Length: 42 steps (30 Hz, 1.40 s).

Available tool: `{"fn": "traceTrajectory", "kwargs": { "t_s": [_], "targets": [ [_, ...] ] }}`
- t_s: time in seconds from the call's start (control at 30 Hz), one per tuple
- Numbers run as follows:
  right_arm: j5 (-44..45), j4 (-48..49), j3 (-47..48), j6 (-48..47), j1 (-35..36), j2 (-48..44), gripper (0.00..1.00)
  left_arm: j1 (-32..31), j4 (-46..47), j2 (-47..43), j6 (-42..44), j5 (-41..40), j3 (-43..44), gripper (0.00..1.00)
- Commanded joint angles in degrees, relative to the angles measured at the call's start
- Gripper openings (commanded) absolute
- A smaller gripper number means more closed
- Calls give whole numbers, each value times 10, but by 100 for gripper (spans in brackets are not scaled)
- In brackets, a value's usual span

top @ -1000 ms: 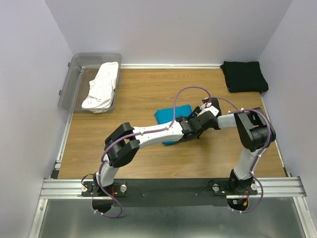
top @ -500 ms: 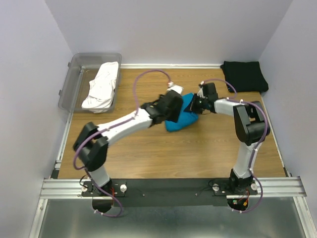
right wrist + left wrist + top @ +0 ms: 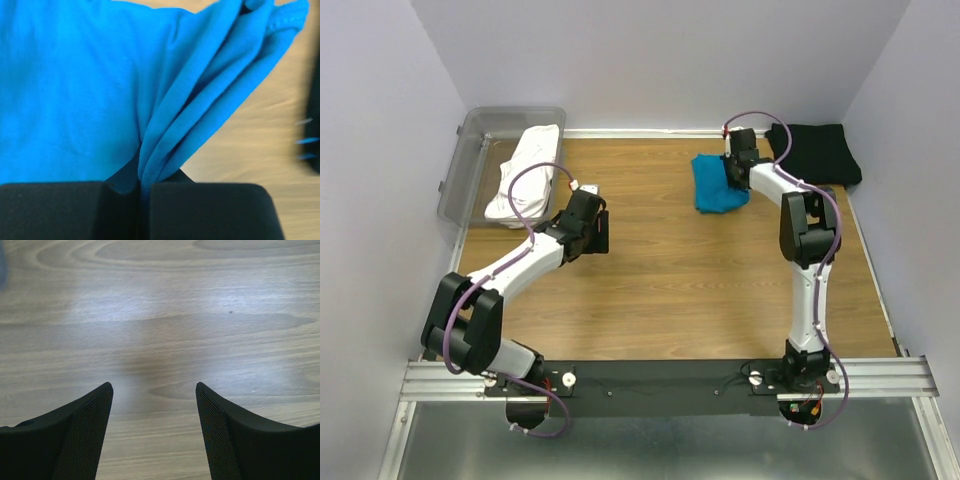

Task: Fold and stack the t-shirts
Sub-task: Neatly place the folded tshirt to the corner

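Wood tabletop: teal tee, long axis approx near-far, tight in R pincer; L pincer apart.

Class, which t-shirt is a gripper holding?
The teal-blue t-shirt, pinched in the right gripper; the black t-shirt and the white t-shirt lie untouched.

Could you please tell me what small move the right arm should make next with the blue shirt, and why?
Probably shift the teal t-shirt rightward onto the folded black t-shirt, then release. The right tool is shut on its bunched edge, and the shirt sits just left of the black one, not yet stacked. The left tool is open and empty.
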Motion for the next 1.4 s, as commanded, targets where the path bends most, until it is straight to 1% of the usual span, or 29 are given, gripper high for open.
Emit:
{"fn": "traceTrajectory", "kwargs": {
  "t_s": [0.0,0.17,0.23,0.33,0.57,0.67,0.77,0.93,1.17,1.33,1.37],
  "targets": [
    [125,-38,75,-131,-22,70,1,19,24,-24,-4,44,-18,75],
    [137,-38,162,-182,-42,111,1,25,18,-22,-22,71,-36,75],
    [150,-37,202,-206,-54,128,1,26,18,-20,-35,94,-44,75],
    [150,-33,230,-238,-63,138,1,25,16,-16,-44,112,-50,75],
    [160,-25,300,-305,-77,159,1,25,10,2,-47,112,-52,75],
    [165,-20,314,-310,-87,162,1,25,12,16,-49,122,-48,75],
    [150,-18,318,-310,-99,154,1,25,12,23,-51,121,-48,75],
    [151,-18,322,-324,-107,141,1,25,6,23,-41,115,-48,75],
    [130,-18,329,-313,-115,124,1,25,4,29,-26,119,-55,75],
    [127,-17,346,-310,-132,122,1,25,6,31,-18,126,-66,74],
    [127,-17,349,-311,-135,122,0,25,4,32,-17,142,-68,74]
  ]
}}
